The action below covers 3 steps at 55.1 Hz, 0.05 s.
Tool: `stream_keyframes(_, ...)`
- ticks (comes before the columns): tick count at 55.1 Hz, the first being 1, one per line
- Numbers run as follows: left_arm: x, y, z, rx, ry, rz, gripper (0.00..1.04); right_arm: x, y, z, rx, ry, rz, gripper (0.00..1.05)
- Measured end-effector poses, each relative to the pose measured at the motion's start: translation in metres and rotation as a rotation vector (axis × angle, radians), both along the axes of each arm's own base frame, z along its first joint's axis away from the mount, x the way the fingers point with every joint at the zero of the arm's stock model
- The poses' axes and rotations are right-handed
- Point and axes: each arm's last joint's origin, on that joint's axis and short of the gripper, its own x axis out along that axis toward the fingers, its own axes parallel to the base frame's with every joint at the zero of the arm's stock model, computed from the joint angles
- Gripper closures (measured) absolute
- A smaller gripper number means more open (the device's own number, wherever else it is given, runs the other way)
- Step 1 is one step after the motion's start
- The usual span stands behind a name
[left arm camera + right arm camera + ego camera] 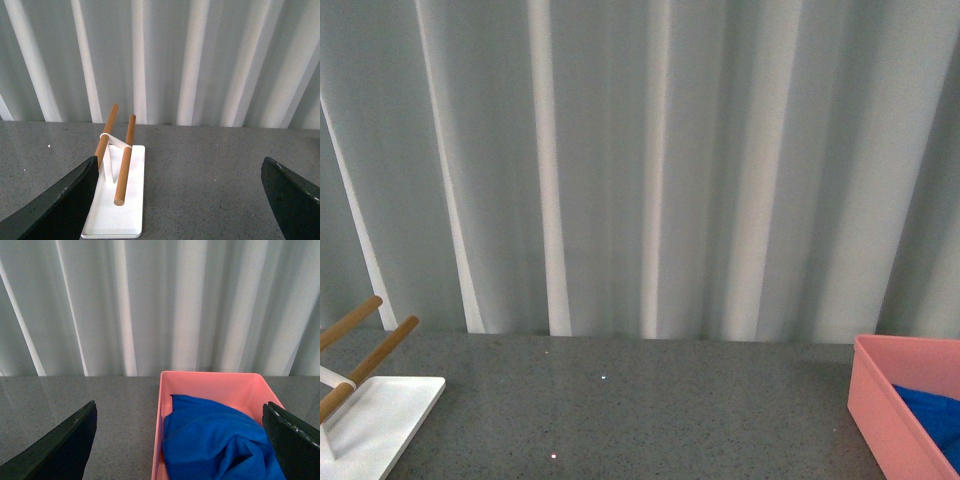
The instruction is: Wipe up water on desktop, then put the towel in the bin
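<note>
The blue towel (215,440) lies crumpled inside the pink bin (210,382); the front view shows the same towel (932,415) in the bin (885,410) at the far right of the dark grey desktop (640,410). My right gripper (182,440) is held open and level in front of the bin, its dark fingers (65,445) wide apart and holding nothing. My left gripper (180,200) is open in front of the white rack, empty. No water shows on the desktop. Neither arm appears in the front view.
A white rack base with wooden rods (120,200) stands on the desktop by my left gripper, seen at the lower left as the rack (370,410) in the front view. Grey-white curtains (640,160) hang behind the desktop's far edge.
</note>
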Motion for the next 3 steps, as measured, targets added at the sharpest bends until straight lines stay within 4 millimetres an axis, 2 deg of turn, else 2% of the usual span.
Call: stream_keyframes(3, 0.0000, 0.0000, 0.0000, 0.000, 0.000, 0.000, 0.07, 0.0000, 0.0000, 0.0000, 0.000, 0.000, 0.000, 0.07)
